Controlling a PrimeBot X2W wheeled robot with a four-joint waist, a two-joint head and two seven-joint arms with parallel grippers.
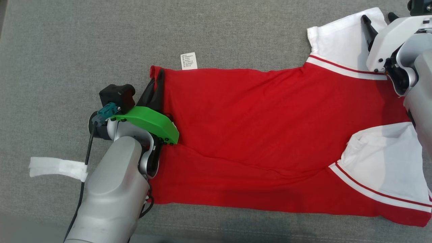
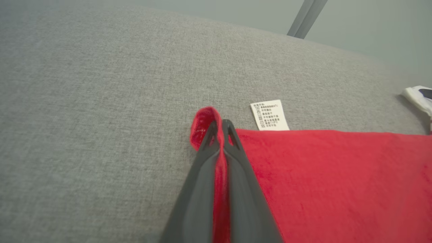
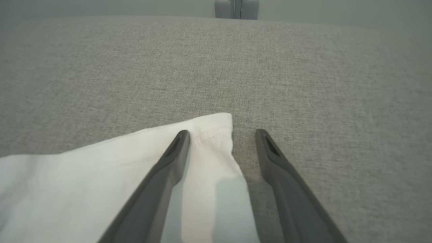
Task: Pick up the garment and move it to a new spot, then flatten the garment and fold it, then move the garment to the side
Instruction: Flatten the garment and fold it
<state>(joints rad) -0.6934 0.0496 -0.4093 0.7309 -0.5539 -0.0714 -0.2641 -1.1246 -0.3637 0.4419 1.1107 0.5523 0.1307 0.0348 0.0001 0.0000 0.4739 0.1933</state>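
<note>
Shirt lies spread on the grey tabletop — looks soft, light, floppy. My left tool pinches its hem corner, right tool gapes wide over the white sleeve — I'd grab there.

At eight o'clock in the head view, the left arm is a smooth silver-grey shell. A bright green curved cover edged with small black screws caps its wrist, beside a black boxy camera and a teal plug. A black cable carries a white tape tag. At two o'clock, the right arm is silver with a white wrist housing. The fingers are long, dark grey and tapering.
</note>
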